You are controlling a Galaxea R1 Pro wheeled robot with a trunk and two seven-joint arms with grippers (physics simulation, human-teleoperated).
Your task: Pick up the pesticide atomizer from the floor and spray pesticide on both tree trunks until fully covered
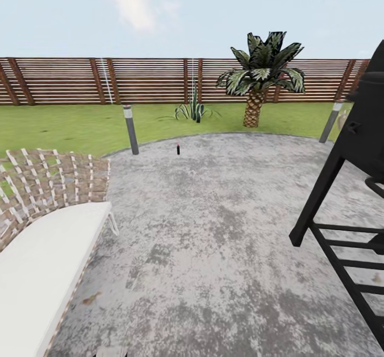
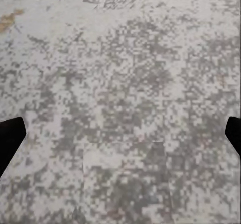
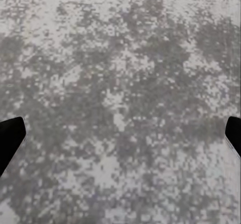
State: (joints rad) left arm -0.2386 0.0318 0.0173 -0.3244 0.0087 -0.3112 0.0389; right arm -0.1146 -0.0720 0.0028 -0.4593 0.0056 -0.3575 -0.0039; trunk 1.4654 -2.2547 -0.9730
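Observation:
A small dark upright object (image 1: 178, 148) with a reddish top stands far ahead on the grey paving, near the lawn's edge; it is too small to tell whether it is the pesticide atomizer. The garden lawn (image 1: 64, 125) lies beyond, ringed by the brown slatted fence (image 1: 149, 80). One tree, the palm, and its trunk are in view. My left gripper (image 2: 120, 138) hangs open over bare mottled paving, with its dark fingertips (image 2: 10, 136) at the frame's sides. My right gripper (image 3: 120, 138) is likewise open above paving, holding nothing.
A woven lounge chair with a white cushion (image 1: 42, 256) stands close on the left. A black grill stand (image 1: 341, 208) is close on the right. Two grey bollards (image 1: 130, 129) (image 1: 330, 122) mark the paving's edge. A short palm (image 1: 256, 88) and a spiky plant (image 1: 194, 111) grow by the fence.

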